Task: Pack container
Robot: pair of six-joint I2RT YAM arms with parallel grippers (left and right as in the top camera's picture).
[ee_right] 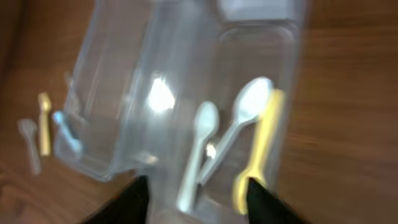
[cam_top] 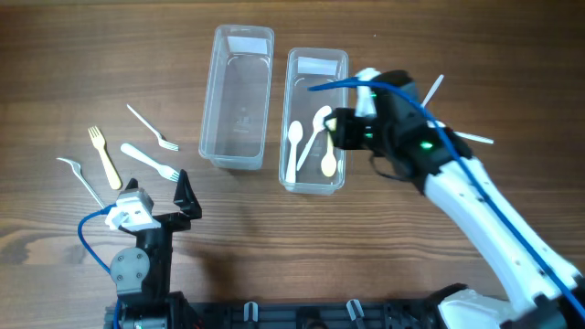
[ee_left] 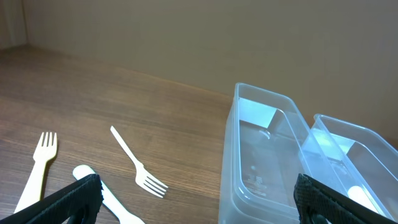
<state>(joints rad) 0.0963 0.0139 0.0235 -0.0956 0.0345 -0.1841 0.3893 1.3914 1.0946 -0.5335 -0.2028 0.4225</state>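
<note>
— How are the forks (cam_top: 105, 163) expected to handle?
— They are judged light, stiff and slippery, being thin plastic laid flat on the table (cam_top: 55, 55). A pinch across the handle, near its middle, is advised, since the tines could be bent or snapped.
— Where are they found relative to the left gripper (cam_top: 158, 190)?
— They are scattered just ahead of it and to its left. The nearest white fork (cam_top: 151, 163) is seen just beyond the fingertips, and it is not touched. The fingers are spread wide and nothing is held.
— And the right gripper (ee_right: 199, 199)?
— It is hung over the right-hand box (cam_top: 286, 100), where three spoons (cam_top: 293, 151) are laid. Its fingers are parted too, and nothing is pinched. The left-hand box (cam_top: 212, 91), set just beside the other, is seen to be empty.
</note>
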